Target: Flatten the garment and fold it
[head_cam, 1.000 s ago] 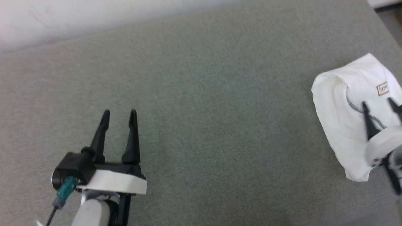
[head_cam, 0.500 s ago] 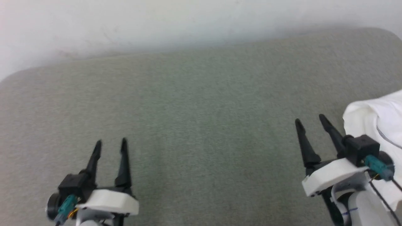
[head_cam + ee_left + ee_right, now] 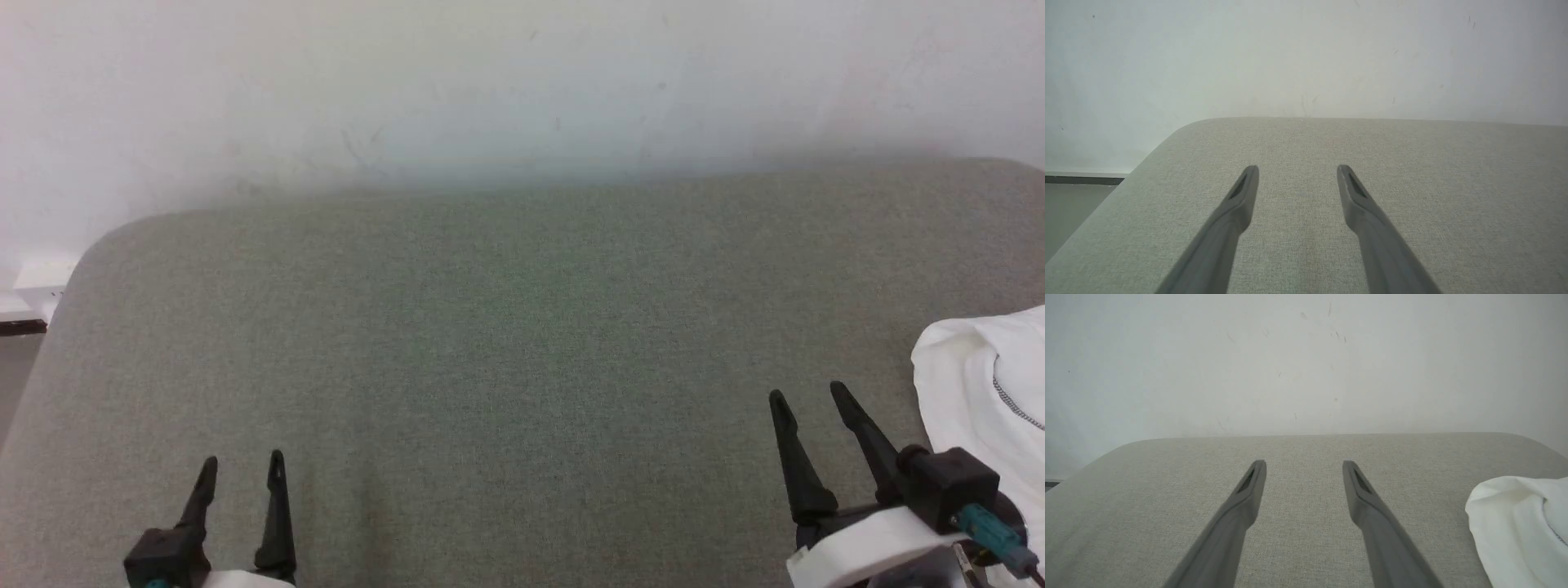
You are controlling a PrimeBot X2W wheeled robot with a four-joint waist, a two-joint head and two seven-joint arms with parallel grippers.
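Your right gripper (image 3: 807, 392) hung at the lower right of the head view, its two dark fingers spread wide and gripping nothing, above the grey-green fabric-covered surface (image 3: 522, 327). The garment (image 3: 967, 384), white and folded over on itself, lay on that surface just to the right of this gripper, near it but apart from the fingertips. In the right wrist view it sat at the lower right, beside the right-hand finger without touching it. Part of the garment ran off the right edge of the head view, so you could not tell how far it reached. Your left gripper (image 3: 242, 459) stood at the lower left, also spread wide and gripping nothing, well apart from the garment

The surface's far edge met a white wall (image 3: 490, 98) flecked with small scuffs. Its far left corner was rounded, and beyond it the left wrist view showed a strip of floor (image 3: 1073, 212) under a dark skirting line (image 3: 1081, 179). The far right corner curved too, as the right wrist view showed. A broad flat stretch of the surface lay between your two grippers and on to the far edge

A grey zigzag seam (image 3: 1012, 404) curved across the garment's white cloth near the right edge of the head view
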